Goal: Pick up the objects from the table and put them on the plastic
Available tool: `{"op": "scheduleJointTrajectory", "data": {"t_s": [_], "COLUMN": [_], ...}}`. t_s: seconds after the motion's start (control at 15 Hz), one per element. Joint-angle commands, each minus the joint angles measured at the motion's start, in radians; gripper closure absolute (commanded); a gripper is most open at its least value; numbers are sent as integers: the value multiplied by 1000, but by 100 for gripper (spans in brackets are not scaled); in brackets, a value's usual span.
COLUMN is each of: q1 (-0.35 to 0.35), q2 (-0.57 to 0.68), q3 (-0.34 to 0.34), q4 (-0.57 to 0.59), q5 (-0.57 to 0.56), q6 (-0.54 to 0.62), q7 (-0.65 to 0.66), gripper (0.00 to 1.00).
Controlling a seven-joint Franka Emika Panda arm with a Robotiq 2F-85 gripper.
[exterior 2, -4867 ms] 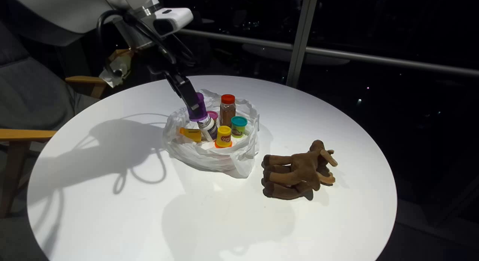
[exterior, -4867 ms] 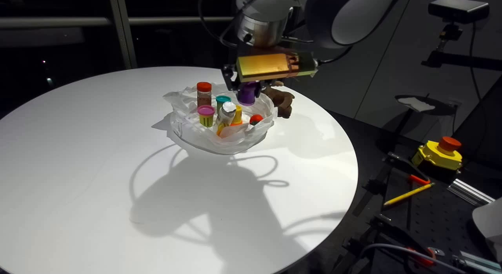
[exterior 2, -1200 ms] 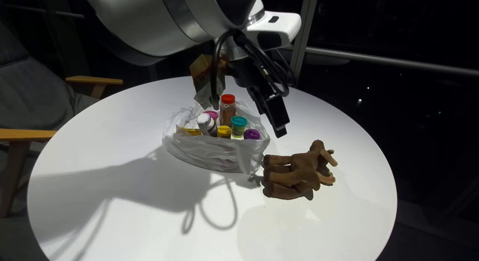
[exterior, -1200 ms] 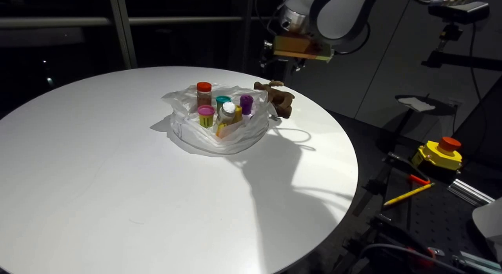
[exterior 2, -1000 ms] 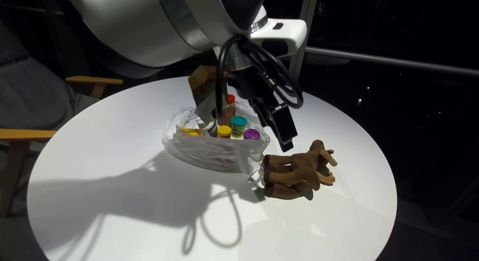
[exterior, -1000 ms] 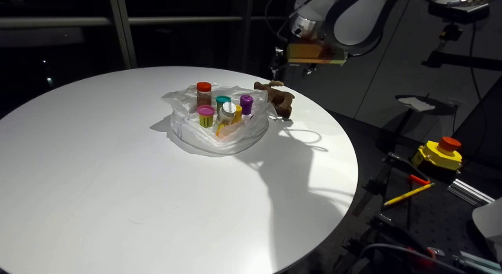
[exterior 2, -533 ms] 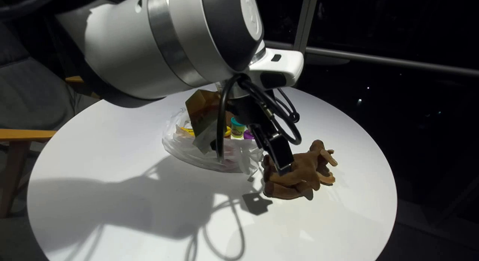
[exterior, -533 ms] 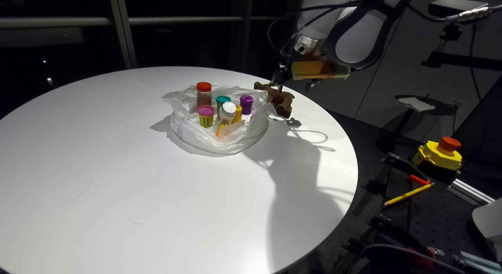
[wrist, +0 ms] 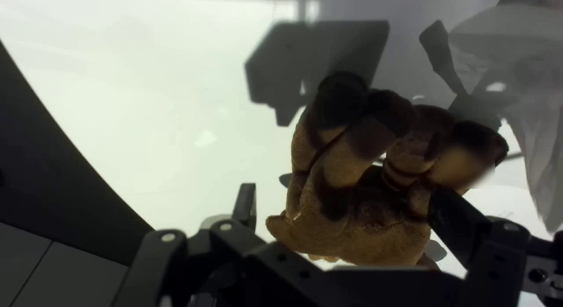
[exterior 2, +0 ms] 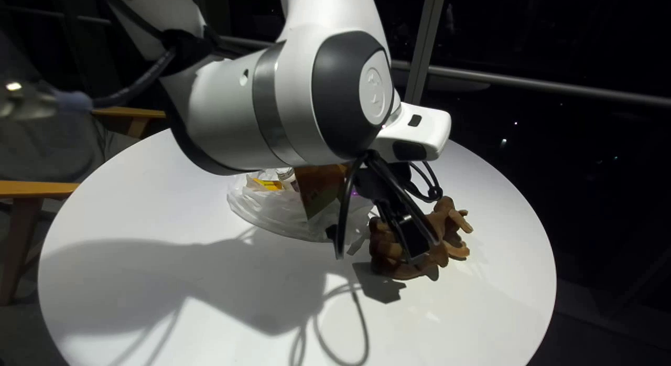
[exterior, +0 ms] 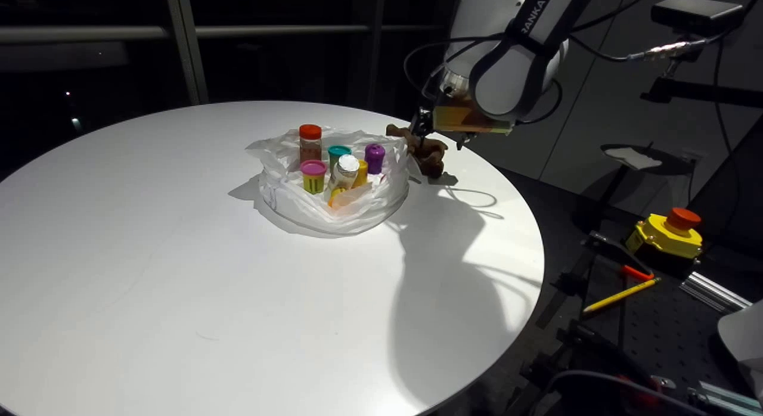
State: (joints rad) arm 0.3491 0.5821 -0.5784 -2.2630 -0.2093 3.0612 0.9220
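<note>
A brown plush animal [exterior: 434, 161] lies on the table beside the crumpled white plastic [exterior: 375, 210]. Over it hangs my gripper [wrist: 344, 208], jaws wide apart. In the wrist view the right finger [wrist: 455, 221] overlaps the plush's body, while the left finger [wrist: 245, 203] stands off its side; contact cannot be told. Inside the plastic are a red-lidded jar [exterior: 310, 146], a teal-lidded pot [exterior: 339, 152], a pink-lidded pot [exterior: 313, 176], a white-capped bottle [exterior: 344, 173], a yellow pot [exterior: 361, 173] and a purple piece [exterior: 375, 158]. The arm hides most of these in an exterior view.
The round white table [exterior: 179, 273] ends not far beyond the plush. A raised edge of the plastic sits close to the plush's feet. Off the table are a yellow box with a red button [exterior: 666, 234] and a wooden-armed chair [exterior 2: 36, 188].
The purple piece, earlier held by my gripper, now sits in the plastic. My gripper has moved across to the plush and come down over it. The plush looks unmoved.
</note>
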Motion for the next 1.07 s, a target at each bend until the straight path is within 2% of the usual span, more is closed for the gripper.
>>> {"op": "scheduleJointTrajectory", "data": {"t_s": [0.0, 0.4, 0.47, 0.53, 0.87, 1.0], "q1": [-83, -207, -244, -261, -364, -382], "q2": [65, 132, 139, 151, 136, 126], "q3": [60, 156, 191, 206, 299, 308], "q4": [86, 190, 205, 220, 229, 218], "q5": [129, 273, 289, 304, 373, 400], "q6": [42, 47, 43, 43, 51, 60], "q7": [-61, -149, -175, -192, -289, -315], "gripper": [0, 0, 25, 26, 68, 84]}}
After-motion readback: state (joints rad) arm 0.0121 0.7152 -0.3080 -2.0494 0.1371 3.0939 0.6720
